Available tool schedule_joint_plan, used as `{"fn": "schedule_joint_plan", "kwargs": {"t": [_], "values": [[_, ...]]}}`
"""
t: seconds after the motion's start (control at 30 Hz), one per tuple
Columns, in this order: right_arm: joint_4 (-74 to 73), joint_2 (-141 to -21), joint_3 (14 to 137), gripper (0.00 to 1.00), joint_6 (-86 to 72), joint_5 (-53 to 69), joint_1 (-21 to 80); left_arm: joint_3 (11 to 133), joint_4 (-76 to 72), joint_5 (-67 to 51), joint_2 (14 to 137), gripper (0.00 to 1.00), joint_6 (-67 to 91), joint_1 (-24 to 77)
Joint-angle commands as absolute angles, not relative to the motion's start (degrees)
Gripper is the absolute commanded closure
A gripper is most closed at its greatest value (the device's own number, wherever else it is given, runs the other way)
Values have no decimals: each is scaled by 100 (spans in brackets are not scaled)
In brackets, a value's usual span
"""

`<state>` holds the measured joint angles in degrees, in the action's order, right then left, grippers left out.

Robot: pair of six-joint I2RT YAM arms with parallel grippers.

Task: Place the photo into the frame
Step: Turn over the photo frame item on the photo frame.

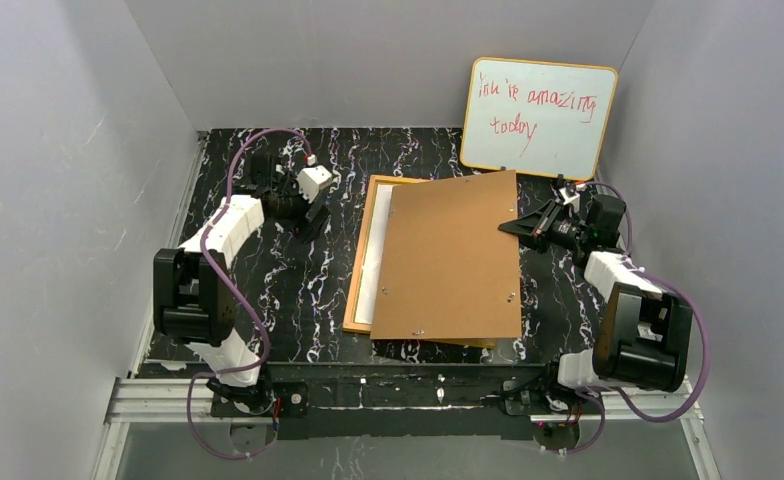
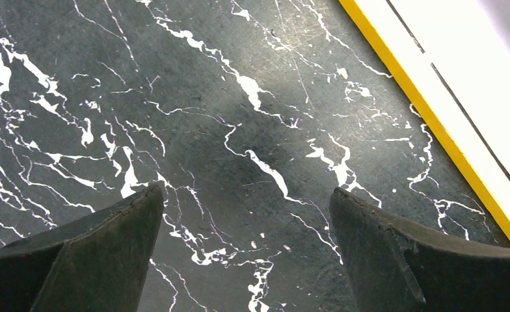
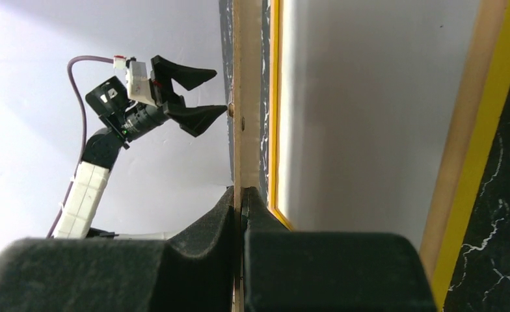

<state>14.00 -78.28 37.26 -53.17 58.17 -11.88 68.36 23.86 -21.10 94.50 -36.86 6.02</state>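
Right gripper (image 3: 242, 198) clamps the brown backing board (image 1: 448, 260) by its right edge at centre, over the frame (image 1: 359, 262); left gripper (image 2: 246, 195) gapes wide above the tabletop (image 2: 174, 97).

The frame (image 2: 431, 118) has a smooth yellow rim; the backing board (image 1: 448, 255) is matt brown hardboard.

The top external view is set high behind the arm bases and faces down and forward; the whole marbled table (image 1: 298, 290) is covered from afar. The left wrist view is pointed down at the table from close range, the frame (image 2: 434, 120) rim crossing its upper right corner. The right wrist view is sighted edge-on along the brown backing board (image 3: 237, 149), very near, towards the left gripper (image 3: 218, 91). The frame rim is shared by all three views
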Motion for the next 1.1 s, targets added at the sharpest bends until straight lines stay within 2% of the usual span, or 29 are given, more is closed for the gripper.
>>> {"fn": "schedule_joint_plan", "kwargs": {"t": [0.0, 1.07], "values": [[2080, -8032, 3935, 99, -5590, 5995, -1182, 6936, 2589, -2466, 9461, 2, -3694, 624], [3388, -9377, 4236, 99, -6178, 5814, -664, 6955, 2720, -2321, 9815, 2, -3686, 754]]}}
